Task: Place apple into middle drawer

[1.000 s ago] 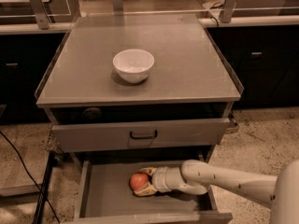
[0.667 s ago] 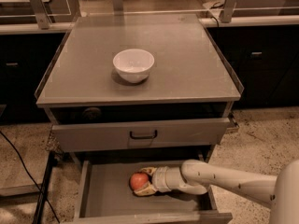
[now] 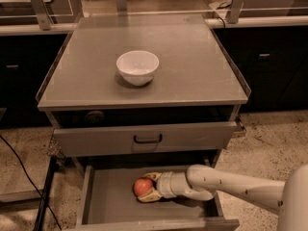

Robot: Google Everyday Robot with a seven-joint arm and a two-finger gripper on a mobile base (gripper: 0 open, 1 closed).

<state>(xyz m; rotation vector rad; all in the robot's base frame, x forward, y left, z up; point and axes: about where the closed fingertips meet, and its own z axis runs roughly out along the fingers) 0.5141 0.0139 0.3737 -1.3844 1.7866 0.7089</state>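
Note:
The red-orange apple (image 3: 142,186) is inside the open middle drawer (image 3: 108,203), low over its grey floor, left of centre. My gripper (image 3: 146,187) reaches in from the right on a white arm, and its pale fingers (image 3: 153,177) open around the apple from above and below. The drawer is pulled far out below the drawer with the small black handle (image 3: 147,139).
A white bowl (image 3: 137,67) stands on the grey cabinet top (image 3: 192,66). The handled drawer is slightly out above the open one. A black cable (image 3: 24,174) runs over the speckled floor on the left. Dark cabinets stand behind on both sides.

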